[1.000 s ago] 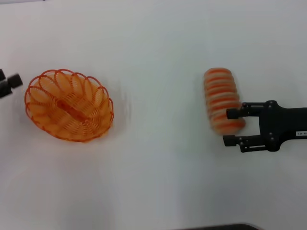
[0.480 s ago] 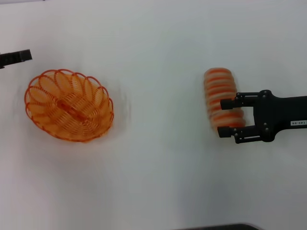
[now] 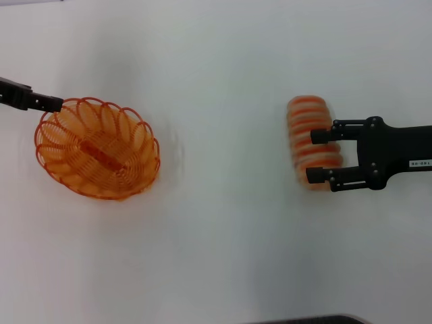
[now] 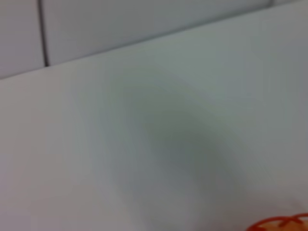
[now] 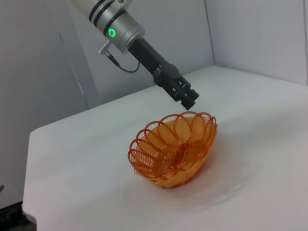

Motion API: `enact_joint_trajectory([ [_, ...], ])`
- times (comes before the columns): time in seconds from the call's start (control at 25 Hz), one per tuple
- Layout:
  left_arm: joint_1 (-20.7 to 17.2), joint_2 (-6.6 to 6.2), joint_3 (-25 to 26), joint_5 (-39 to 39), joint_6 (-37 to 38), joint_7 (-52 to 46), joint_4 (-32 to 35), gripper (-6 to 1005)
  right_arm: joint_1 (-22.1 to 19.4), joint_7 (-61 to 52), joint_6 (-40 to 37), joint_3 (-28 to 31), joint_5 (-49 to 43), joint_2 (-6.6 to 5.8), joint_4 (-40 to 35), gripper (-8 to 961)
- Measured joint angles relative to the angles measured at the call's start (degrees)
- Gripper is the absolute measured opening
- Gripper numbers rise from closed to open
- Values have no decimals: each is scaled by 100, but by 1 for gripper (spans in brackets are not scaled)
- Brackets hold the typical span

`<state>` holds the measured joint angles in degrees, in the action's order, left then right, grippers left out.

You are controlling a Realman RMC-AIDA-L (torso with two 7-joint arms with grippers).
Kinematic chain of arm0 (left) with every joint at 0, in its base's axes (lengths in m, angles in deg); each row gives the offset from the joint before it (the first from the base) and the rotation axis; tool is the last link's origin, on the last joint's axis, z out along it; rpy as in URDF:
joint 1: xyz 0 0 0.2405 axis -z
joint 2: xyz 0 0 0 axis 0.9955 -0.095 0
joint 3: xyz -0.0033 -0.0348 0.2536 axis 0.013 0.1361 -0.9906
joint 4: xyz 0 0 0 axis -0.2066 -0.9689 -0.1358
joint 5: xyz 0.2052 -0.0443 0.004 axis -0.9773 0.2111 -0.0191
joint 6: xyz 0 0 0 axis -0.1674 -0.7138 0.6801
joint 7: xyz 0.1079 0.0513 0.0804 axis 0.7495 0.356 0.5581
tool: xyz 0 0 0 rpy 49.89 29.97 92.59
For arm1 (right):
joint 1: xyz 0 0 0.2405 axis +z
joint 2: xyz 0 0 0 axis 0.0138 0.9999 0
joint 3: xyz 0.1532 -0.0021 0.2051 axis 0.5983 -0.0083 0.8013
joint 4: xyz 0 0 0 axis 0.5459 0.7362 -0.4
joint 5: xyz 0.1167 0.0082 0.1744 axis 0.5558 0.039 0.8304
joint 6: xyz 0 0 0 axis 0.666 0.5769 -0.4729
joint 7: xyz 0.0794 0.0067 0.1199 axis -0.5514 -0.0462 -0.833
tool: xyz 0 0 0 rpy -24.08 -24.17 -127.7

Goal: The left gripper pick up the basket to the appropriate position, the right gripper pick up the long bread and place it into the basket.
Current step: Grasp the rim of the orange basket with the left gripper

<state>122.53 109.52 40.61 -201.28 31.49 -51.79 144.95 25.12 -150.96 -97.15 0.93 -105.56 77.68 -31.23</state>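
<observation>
My black labelled right hand reaches level, fingers spread above the striped beige toy long bread; my black left hand hovers at the oval orange wire basket rim, grip unclear.

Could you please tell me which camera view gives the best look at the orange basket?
The right wrist view: it shows the whole basket from the side, with the left pincer just above its rim. The head view shows it whole from above. The left wrist view catches only a sliver of rim at the picture's edge.

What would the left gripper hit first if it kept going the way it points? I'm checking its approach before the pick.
Probably the basket: the left gripper points at its near rim, the tip right at the looped wire. The right wrist view suggests it hovers just above, so contact is unclear.
</observation>
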Motion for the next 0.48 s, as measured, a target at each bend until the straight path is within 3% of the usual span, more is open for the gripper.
enact_joint_trajectory([
  [0.2, 208, 10, -203, -385, 238, -131, 50, 751, 1, -2, -12, 41, -9, 9, -35, 807],
  [0.48, 239, 209, -466, -778, -44, -212, 3, 750, 3, -3, 16, 42, -24, 8, -37, 808],
])
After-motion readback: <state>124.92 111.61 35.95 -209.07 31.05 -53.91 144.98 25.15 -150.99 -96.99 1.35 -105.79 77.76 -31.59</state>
